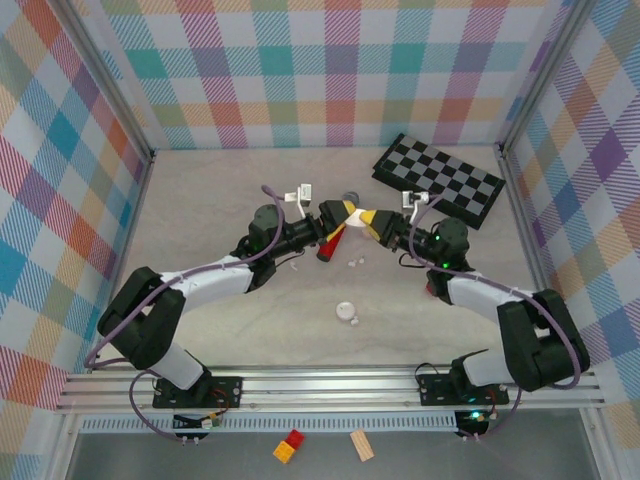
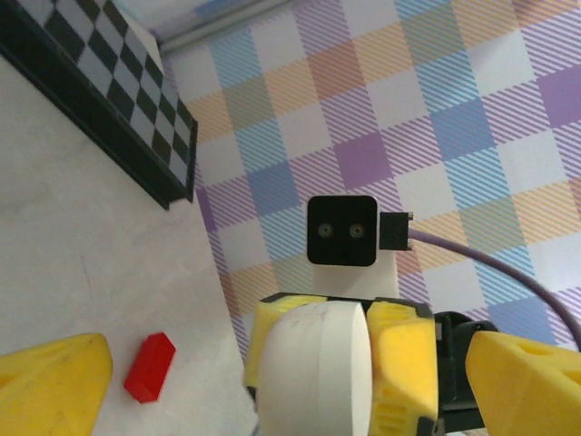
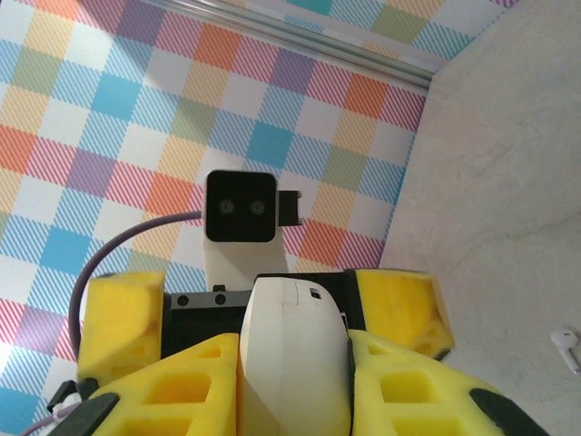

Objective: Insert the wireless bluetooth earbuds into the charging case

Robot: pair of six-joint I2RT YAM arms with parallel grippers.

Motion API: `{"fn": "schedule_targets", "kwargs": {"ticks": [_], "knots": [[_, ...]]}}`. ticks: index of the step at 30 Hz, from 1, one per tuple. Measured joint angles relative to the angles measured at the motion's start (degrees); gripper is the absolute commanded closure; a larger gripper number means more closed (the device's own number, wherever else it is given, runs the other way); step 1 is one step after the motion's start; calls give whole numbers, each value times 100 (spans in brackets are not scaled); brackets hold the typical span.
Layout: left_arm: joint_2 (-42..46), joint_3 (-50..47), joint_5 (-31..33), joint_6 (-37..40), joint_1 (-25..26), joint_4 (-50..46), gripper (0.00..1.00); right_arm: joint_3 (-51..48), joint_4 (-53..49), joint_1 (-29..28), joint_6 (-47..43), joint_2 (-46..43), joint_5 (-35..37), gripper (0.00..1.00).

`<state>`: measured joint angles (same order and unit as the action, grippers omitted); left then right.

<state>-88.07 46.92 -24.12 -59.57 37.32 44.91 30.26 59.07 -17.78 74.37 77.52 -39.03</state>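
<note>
A white charging case (image 3: 295, 318) is pinched between the yellow fingers of my right gripper (image 3: 295, 352), which is shut on it above the middle of the table. My left gripper (image 2: 290, 363) faces it with its jaws wide open, one finger on either side of the case (image 2: 318, 363) and not touching it. From above, the left gripper (image 1: 338, 212) and right gripper (image 1: 368, 219) meet tip to tip. Small white earbuds (image 1: 353, 262) lie on the table just below them. One earbud (image 3: 565, 350) lies at the right edge of the right wrist view.
A red cylindrical microphone (image 1: 328, 247) lies under the left gripper. A second white case (image 1: 345, 310) sits nearer the arm bases. A black-and-white checkerboard (image 1: 440, 178) lies at the back right. A small red block (image 2: 150, 366) rests on the table beside the right arm.
</note>
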Motion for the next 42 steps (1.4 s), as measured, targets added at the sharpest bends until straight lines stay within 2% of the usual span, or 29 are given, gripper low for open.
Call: {"fn": "schedule_targets", "kwargs": {"ticks": [4,8,11,13,15,19,26,32,36,39,42], "knots": [[437,-321,313,1141,-2,7,0,459,-1128,181,-68,-254,-302,86],[662,-330,293,2306,-13,50,0,608,-1604,291,72,-428,-581,86],[678,-448,212,3069,-17,538,0,669,-1749,343,330,-461,-841,86],[612,-706,170,3440,-61,1152,4,728,-1773,354,529,-461,-1001,86],[407,-839,2,3589,-127,1626,8,785,-1777,358,704,-461,-1132,85],[-155,-839,-557,3781,-260,2288,8,892,-1766,358,1045,-463,-1427,82],[-306,-713,-1145,4430,-92,2699,5,940,-1823,358,1252,-693,-1668,83],[-308,-645,-1401,4935,17,2796,8,940,-1805,358,1386,-828,-1705,83],[-361,-514,-1464,5112,55,2798,14,940,-1808,358,1392,-890,-1709,82],[-422,-380,-1491,5171,68,2796,24,940,-1818,358,1388,-925,-1725,82],[-457,-289,-1510,5211,96,2800,29,940,-1823,358,1370,-951,-1749,82]]}}
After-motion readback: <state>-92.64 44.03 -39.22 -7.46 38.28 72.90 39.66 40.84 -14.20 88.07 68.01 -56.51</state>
